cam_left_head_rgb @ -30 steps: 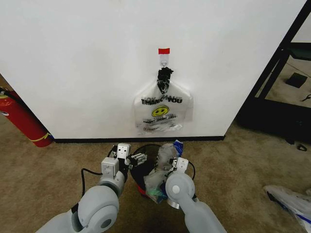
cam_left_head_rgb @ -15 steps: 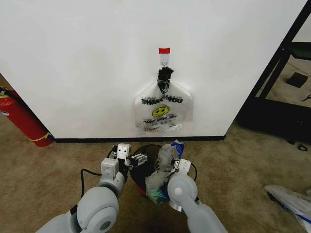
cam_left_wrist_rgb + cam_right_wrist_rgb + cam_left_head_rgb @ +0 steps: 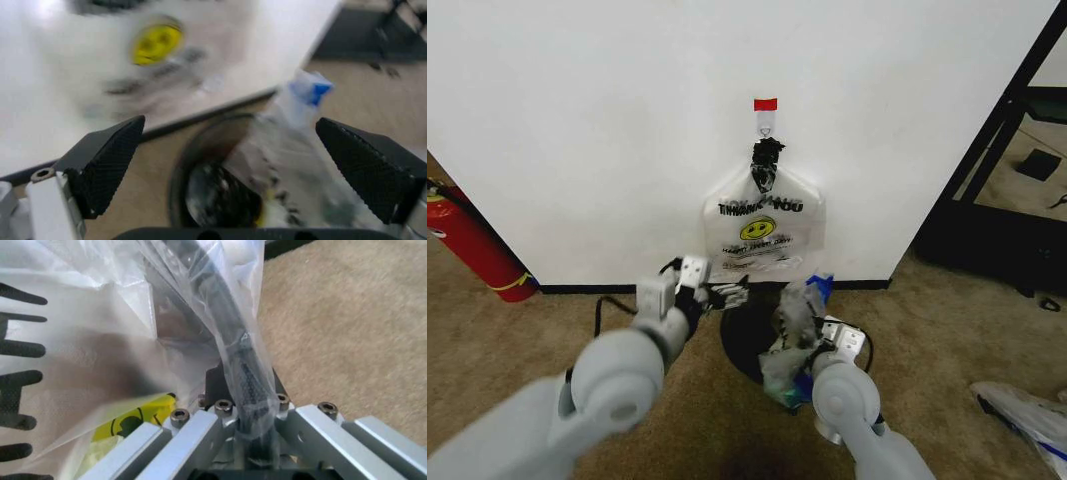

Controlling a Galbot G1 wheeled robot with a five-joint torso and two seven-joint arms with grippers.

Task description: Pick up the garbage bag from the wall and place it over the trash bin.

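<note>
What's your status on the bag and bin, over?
Right gripper shut on garbage bag beside trash bin. Left gripper open, above bin. Nothing blocking.

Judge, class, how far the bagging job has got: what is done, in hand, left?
Done: the garbage bag is off the wall and at the bin. In hand: the right gripper is shut on the bag beside the bin's rim; the left gripper hangs open over the bin. Left: the bag looks bunched, not spread over the rim.
</note>
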